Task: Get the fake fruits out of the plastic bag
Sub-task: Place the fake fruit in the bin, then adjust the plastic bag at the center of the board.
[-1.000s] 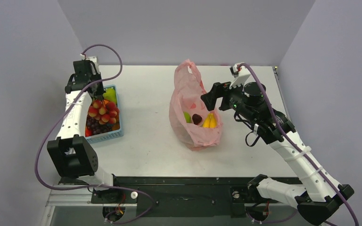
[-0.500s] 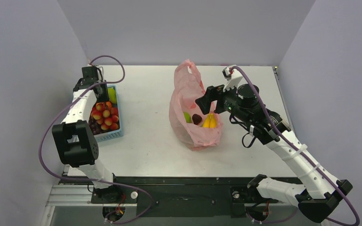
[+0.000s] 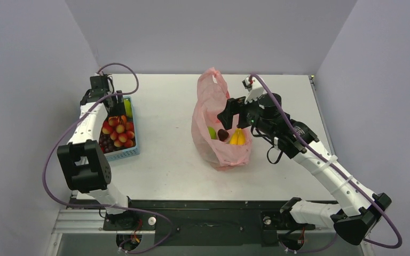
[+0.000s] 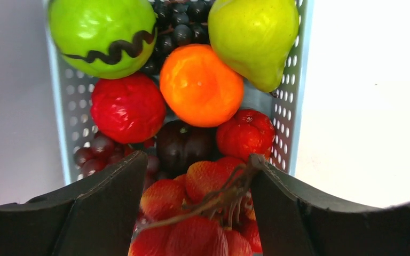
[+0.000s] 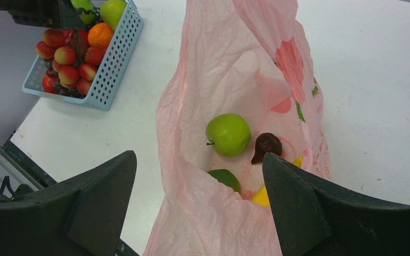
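The pink plastic bag (image 3: 216, 120) (image 5: 221, 69) stands open at mid-table. Inside lie a green apple (image 5: 228, 134) (image 3: 212, 132), a dark fruit (image 5: 267, 145), a second green fruit (image 5: 225, 178) and yellow bananas (image 3: 238, 137) (image 5: 260, 196). My right gripper (image 5: 198, 160) (image 3: 228, 111) hovers open over the bag's mouth, holding nothing. The red-yellow fruit cluster (image 4: 192, 213) (image 3: 118, 130) rests in the basket. My left gripper (image 4: 197, 162) (image 3: 116, 104) stands open just above it, jaws either side; the cluster's brown stem leans on the right finger (image 4: 277, 202).
The light-blue slatted basket (image 3: 124, 154) (image 4: 293, 106) (image 5: 107, 80) at the table's left edge also holds a green ball with a zigzag stripe (image 4: 102, 33), an orange (image 4: 200, 85), a pear (image 4: 253, 38), red fruits and dark grapes. Walls enclose the table.
My left gripper has opened and let the red-yellow cluster settle into the basket. The right arm has moved left, bringing its open gripper over the bag's mouth.
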Robot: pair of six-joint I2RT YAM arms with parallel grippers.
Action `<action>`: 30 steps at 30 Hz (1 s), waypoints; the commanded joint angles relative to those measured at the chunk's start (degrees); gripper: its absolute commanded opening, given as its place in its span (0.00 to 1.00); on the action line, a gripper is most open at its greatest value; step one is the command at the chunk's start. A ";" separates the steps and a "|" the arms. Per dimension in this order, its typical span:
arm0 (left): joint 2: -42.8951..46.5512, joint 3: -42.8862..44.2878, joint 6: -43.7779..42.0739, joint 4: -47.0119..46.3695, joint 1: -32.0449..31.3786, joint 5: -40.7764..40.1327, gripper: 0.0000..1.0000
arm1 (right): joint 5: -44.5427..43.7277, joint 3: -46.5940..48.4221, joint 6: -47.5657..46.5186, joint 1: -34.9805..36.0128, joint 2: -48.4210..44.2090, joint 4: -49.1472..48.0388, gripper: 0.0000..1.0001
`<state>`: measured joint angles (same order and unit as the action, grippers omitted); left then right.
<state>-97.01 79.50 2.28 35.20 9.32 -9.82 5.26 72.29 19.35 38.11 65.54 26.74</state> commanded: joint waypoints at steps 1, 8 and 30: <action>8.42 5.17 0.62 0.89 0.61 -0.22 0.67 | -2.29 1.46 -0.99 0.38 0.91 -0.39 0.83; 19.43 5.80 2.09 4.51 0.65 2.28 0.70 | -3.88 4.29 -0.78 0.38 2.84 3.29 0.83; 34.85 -25.32 34.90 -27.61 -50.39 11.20 0.67 | -1.78 -16.07 4.76 5.74 11.29 -8.00 0.42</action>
<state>-59.24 53.47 32.97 16.86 -35.57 10.59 2.17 60.47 21.52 42.57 75.85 27.14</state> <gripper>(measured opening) 0.677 0.473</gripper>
